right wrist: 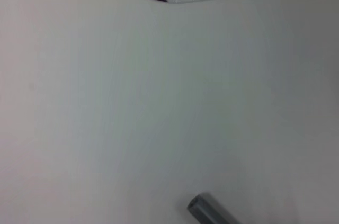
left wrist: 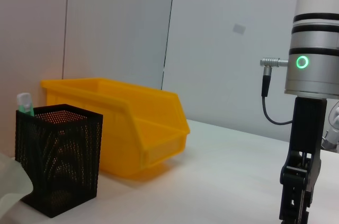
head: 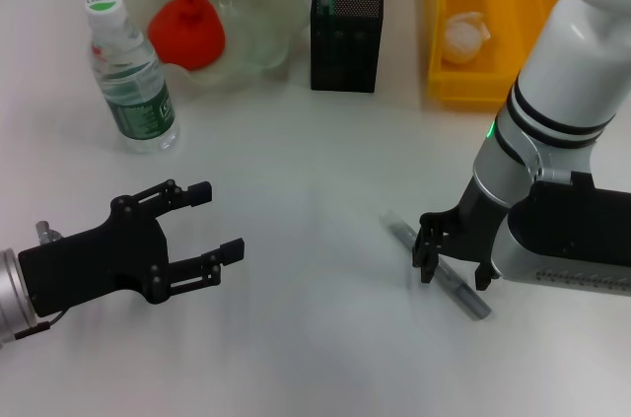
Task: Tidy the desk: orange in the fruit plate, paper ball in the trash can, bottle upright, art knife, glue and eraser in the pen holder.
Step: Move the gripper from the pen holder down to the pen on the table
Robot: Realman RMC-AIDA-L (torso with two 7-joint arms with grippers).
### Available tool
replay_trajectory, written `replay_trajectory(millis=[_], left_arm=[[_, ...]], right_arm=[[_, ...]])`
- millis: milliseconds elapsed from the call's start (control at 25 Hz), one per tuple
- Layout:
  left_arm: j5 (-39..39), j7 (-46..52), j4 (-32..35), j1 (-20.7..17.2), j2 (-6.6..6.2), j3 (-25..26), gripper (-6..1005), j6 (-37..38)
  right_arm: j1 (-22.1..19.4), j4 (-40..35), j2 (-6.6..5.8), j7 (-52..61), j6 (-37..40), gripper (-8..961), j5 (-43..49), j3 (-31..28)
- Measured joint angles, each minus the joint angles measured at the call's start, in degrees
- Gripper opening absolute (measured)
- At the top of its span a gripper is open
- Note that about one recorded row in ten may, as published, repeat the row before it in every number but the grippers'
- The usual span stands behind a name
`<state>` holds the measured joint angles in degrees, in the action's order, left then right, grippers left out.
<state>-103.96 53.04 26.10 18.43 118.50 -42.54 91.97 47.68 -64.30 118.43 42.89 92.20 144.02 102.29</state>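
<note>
My right gripper (head: pixel 455 264) spread, straddling the grey art knife (head: pixel 441 268) on the desk (head: pixel 315 190), left gripper (head: pixel 215 222) spread, idle, bottle (head: pixel 130 76) label unreadable to me.

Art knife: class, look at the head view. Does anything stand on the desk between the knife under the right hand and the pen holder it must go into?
Nothing visible does. The art knife lies under the right hand, and the desk between it and the pen holder is bare. The trash can stands beside that path.
</note>
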Motion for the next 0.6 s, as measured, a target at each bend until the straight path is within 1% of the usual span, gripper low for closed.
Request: replay_trajectory(millis=[200, 520, 600], left_arm=[[0.0, 0.0, 0.0, 0.0, -0.03, 0.0, 813, 0.0], [0.2, -0.2, -0.1, -0.2, 0.05, 0.0, 813, 0.0], [0.2, -0.2, -0.1, -0.2, 0.07, 0.0, 813, 0.0]], right_arm=[[0.7, 1.5, -0.03, -0.1, -0.6, 579, 0.0, 1.2], [1.6, 3.4, -0.19, -0.2, -0.9, 568, -0.6, 1.4], [1.8, 3.7, -0.24, -0.2, -1.1, 447, -0.8, 1.4]])
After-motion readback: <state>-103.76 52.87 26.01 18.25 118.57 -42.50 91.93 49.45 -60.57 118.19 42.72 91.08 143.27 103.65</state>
